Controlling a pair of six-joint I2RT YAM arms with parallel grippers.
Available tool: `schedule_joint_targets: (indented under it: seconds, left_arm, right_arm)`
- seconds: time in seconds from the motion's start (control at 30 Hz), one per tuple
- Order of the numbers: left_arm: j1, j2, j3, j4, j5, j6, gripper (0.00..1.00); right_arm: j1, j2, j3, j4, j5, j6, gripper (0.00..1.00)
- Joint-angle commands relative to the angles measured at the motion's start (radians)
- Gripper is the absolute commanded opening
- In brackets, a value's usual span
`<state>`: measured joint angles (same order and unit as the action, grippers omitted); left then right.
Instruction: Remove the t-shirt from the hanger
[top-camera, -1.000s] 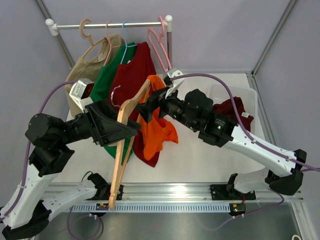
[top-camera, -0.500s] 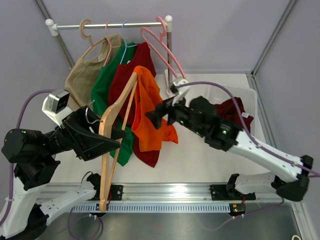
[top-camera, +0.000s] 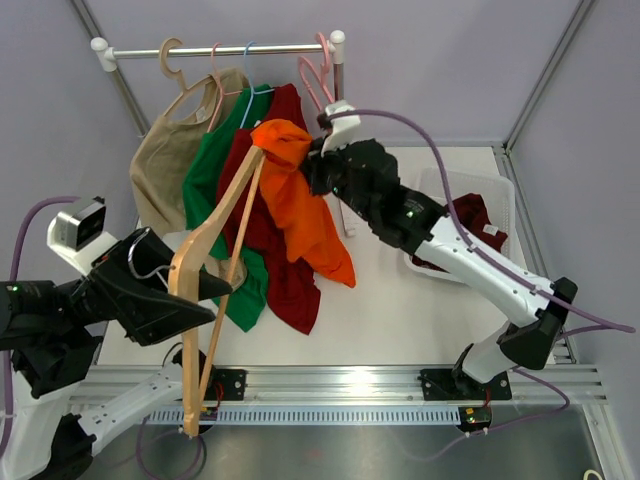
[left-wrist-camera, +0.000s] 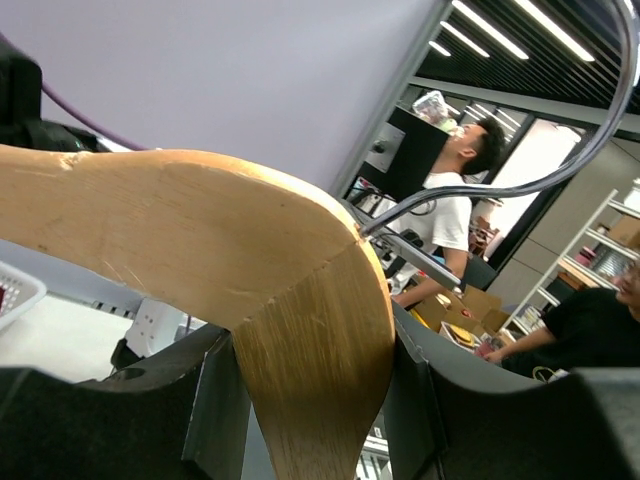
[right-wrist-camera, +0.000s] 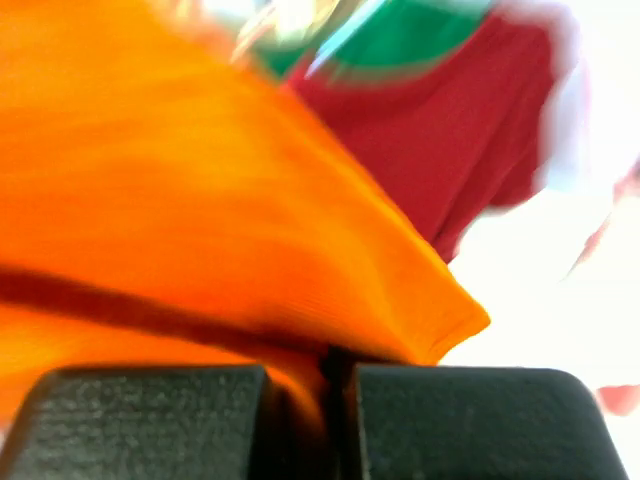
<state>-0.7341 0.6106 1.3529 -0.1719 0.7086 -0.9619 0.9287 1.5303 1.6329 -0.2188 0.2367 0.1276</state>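
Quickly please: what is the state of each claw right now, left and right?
Left claw: closed on the wooden hanger.
Right claw: closed, pinching the orange t-shirt.

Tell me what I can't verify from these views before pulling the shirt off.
- Top view: the orange t-shirt covers the upper end of the wooden hanger; how much of it is inside the shirt is unclear.
- Right wrist view: blurred, fabric fills the frame above the right gripper; no hanger visible.
- Left wrist view: the hanger fills the frame at the left gripper; the t-shirt is out of view.
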Motion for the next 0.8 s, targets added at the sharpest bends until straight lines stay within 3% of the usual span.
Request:
schedule_joint_targets:
  seconds: [0.0,0.2,0.4,0.53,0.67,0.77]
  left_arm:
    - [-0.001,-0.051,0.044,0.068,0.097,-0.009,0.00]
    - [-0.001,-0.147,0.068,-0.043,0.132,0.035,0.00]
    - [-0.004,-0.222,0.112,-0.300,0.019,0.241,0.00]
    - [-0.004,-0.230,0.104,-0.359,-0.014,0.288,0.00]
    - [-0.004,-0.230,0.043,-0.359,-0.043,0.307,0.00]
    - [-0.005,-0.236,0.002,-0.359,-0.084,0.325,0.00]
  right_arm:
    - [-0.056,-0.045,0.155,0.041,0.150,-0.060,0.00]
    - [-0.136,0.033,0.467,-0.115,0.220,-0.071,0.00]
    - [-0.146,0.016,0.715,-0.237,0.061,0.000,0.00]
    - [-0.148,0.027,0.966,-0.283,0.212,-0.058,0.00]
    - [-0.148,0.041,1.004,-0.260,0.421,-0.309,0.00]
    - [-0.166,-0.008,0.882,-0.197,0.510,-0.441,0.00]
